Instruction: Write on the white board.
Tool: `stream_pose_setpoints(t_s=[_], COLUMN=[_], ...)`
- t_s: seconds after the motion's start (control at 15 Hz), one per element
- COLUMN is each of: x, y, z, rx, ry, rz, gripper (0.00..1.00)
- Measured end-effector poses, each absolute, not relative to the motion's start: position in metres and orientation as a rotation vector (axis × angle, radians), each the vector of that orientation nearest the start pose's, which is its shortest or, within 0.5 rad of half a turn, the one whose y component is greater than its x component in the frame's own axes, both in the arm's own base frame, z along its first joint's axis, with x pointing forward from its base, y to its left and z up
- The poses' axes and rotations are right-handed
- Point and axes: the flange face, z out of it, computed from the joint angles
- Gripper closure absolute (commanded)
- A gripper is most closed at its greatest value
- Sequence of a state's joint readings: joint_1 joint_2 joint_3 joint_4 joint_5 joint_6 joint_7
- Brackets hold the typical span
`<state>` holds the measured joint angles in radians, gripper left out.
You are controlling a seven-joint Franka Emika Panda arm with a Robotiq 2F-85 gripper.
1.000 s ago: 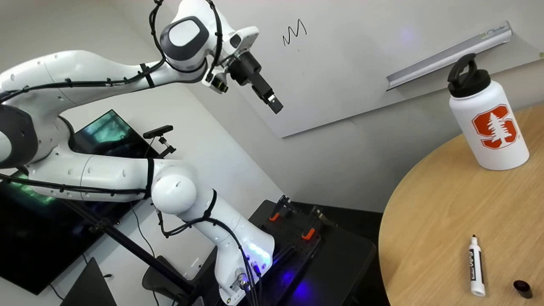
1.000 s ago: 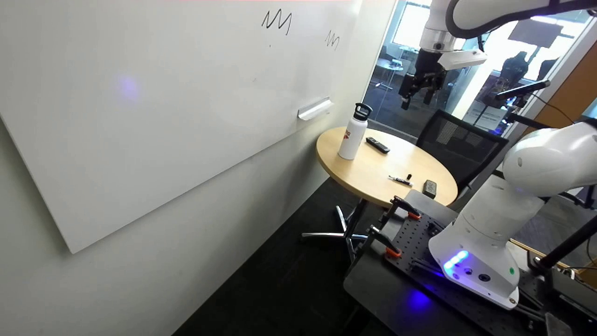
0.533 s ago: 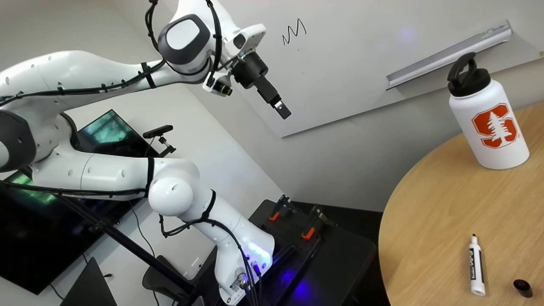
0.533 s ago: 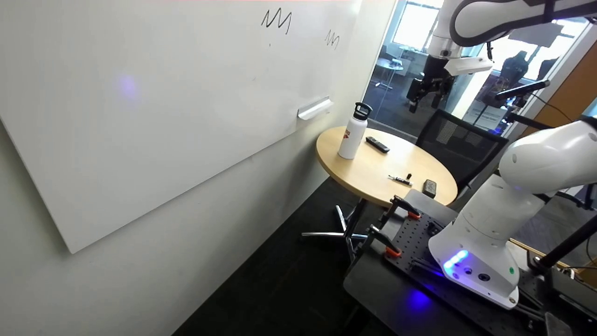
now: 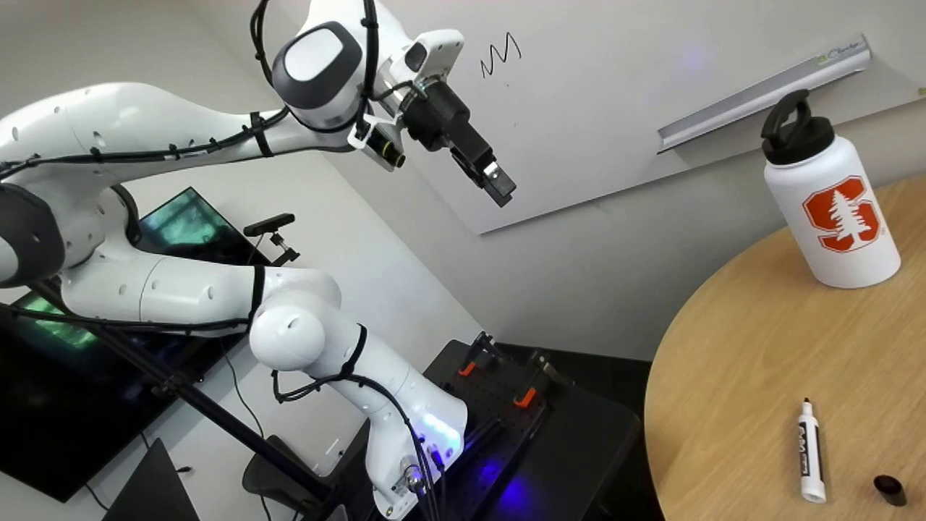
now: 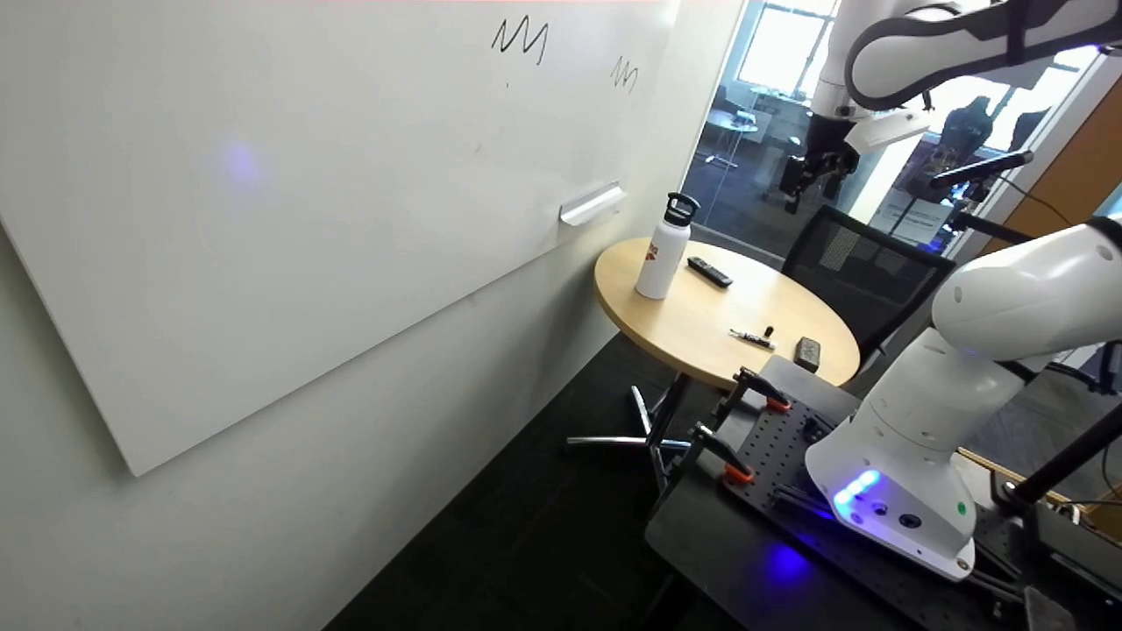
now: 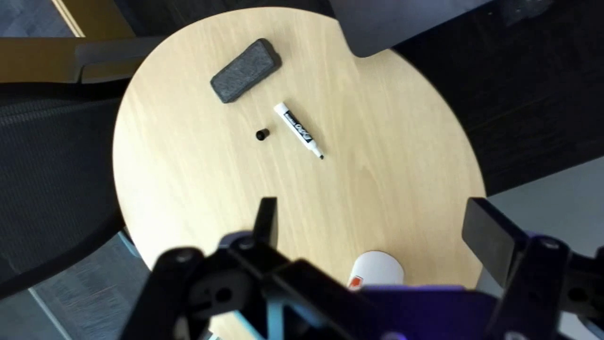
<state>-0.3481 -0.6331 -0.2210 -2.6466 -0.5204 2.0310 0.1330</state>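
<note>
Over the table (image 7: 401, 165), jaws (parted) shifted.

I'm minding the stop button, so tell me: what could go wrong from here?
The marker lies loose on the table; if the open gripper nudges it, it may roll.
Its cap is off, lying beside it, so the bare tip could ink the table.
In an exterior view, the bottle stands roughly between the marker and the white board; a move carried that way might topple it.
</note>
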Motion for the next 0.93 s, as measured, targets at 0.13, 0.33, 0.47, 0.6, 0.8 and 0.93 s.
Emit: stream_pose_setpoints(t_s=[0.13, 0.33, 0.47, 0.6, 0.8, 0.93], x=[0.276, 0.261, 0.253, 0.244, 0.242, 0.243], y=[-0.249, -0.291, -0.314, -0.332, -0.351, -0.353], z=[0.428, 0.397, 0.369, 0.343, 0.333, 0.334], rx=[-3.46, -3.505, -3.487, -3.469, -3.474, -3.478], ry=[0.696, 0.521, 0.41, 0.371, 0.396, 0.395], rz=[0.1, 0.12, 0.143, 0.214, 0.299, 0.302], gripper=[0.0, 0.0, 0.0, 0.0, 0.0, 0.0])
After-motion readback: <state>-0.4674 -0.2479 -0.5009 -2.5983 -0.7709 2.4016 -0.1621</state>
